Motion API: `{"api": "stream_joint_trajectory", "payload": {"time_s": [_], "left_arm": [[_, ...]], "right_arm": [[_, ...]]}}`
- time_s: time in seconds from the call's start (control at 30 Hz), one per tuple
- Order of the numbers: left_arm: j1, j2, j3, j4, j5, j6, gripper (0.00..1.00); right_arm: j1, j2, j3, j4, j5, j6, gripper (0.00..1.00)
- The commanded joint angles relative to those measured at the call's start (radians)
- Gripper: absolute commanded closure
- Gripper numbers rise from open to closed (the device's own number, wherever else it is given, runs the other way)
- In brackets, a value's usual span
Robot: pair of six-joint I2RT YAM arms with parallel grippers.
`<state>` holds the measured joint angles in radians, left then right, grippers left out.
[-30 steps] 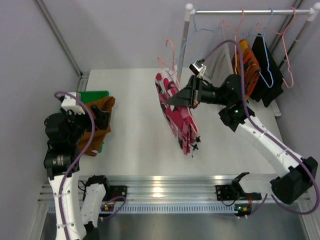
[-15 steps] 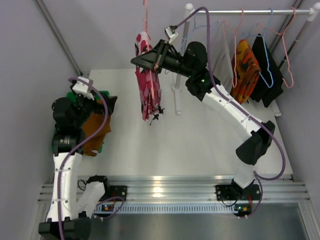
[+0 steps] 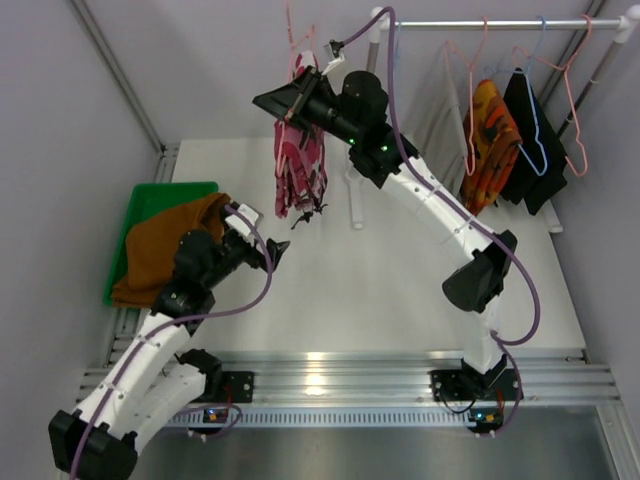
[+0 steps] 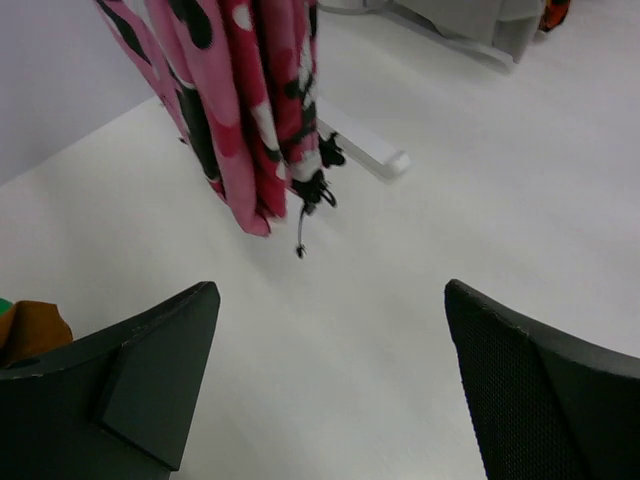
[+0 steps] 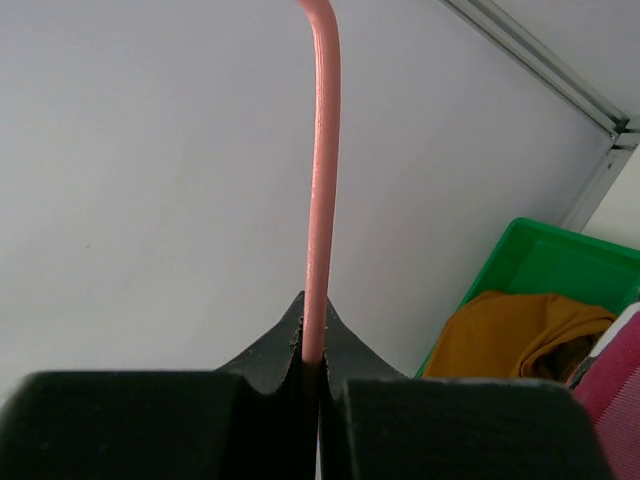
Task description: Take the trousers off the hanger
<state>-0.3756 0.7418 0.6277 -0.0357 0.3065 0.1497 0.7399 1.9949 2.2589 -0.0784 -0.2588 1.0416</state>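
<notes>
The floral trousers [image 3: 298, 175] hang folded in the upper middle of the top view, draped over a pink hanger [image 3: 293, 45] and dangling above the white table [image 3: 400, 300]. A dark drawstring [image 4: 302, 215] trails from their lower end. In the left wrist view they fill the upper left of the frame, beside the white rack foot [image 4: 365, 150].

The right gripper [image 3: 288, 105] sits partway down the hanger with its jaws clamped tight on the wire. In the right wrist view the pink wire rises straight up out of the pressed-together fingertips [image 5: 260, 385].

The rust-brown trousers [image 3: 160, 250] lie heaped in the green tray [image 3: 150, 195] at the left of the top view. The left gripper [image 3: 268, 250] hovers just right of them over bare table, below the floral pair. Its jaws are spread wide with nothing between them, and its two dark fingers [image 4: 150, 385] frame only tabletop in the wrist view.

At the upper right, a rail [image 3: 480, 22] carries what looks like the light grey trousers [image 3: 440, 120]. Beside them hang the orange-patterned garment [image 3: 490, 140] and the black garment [image 3: 530, 140]
</notes>
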Motion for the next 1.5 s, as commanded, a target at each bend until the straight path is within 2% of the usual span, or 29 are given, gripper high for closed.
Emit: {"api": "stream_joint_trajectory", "payload": {"time_s": [0.0,0.17,0.3,0.43,0.57,0.67,0.77,1.0,1.2,1.47], "left_arm": [[-0.016,0.097,0.018,0.267,-0.130,-0.050,0.01],[-0.016,0.270,0.088,0.420,-0.234,-0.071,0.01],[-0.016,0.338,0.066,0.523,-0.144,-0.047,0.01],[-0.017,0.372,0.073,0.536,-0.135,-0.044,0.01],[-0.017,0.403,0.092,0.545,-0.225,0.008,0.02],[-0.017,0.421,0.101,0.542,-0.279,0.071,0.08],[-0.016,0.413,0.083,0.539,-0.284,0.119,0.09],[-0.005,0.381,0.009,0.536,-0.224,0.160,0.05],[-0.005,0.427,-0.013,0.575,-0.234,0.198,0.05],[-0.006,0.472,0.070,0.602,-0.224,0.136,0.02]], "right_arm": [[0.036,-0.045,0.102,0.108,0.047,-0.061,1.00],[0.038,-0.065,0.087,0.108,0.033,-0.057,1.00],[0.039,-0.085,0.094,0.100,0.038,-0.063,1.00],[0.039,-0.107,0.099,0.088,0.041,-0.058,1.00],[0.044,-0.125,0.099,0.083,0.035,-0.049,1.00],[0.047,-0.133,0.102,0.085,0.027,-0.041,1.00],[0.052,-0.142,0.103,0.088,0.024,-0.045,1.00],[0.050,-0.157,0.125,0.094,0.020,-0.071,1.00],[0.052,-0.166,0.113,0.081,0.009,-0.055,1.00],[0.053,-0.165,0.093,0.081,0.000,-0.029,1.00]]}}
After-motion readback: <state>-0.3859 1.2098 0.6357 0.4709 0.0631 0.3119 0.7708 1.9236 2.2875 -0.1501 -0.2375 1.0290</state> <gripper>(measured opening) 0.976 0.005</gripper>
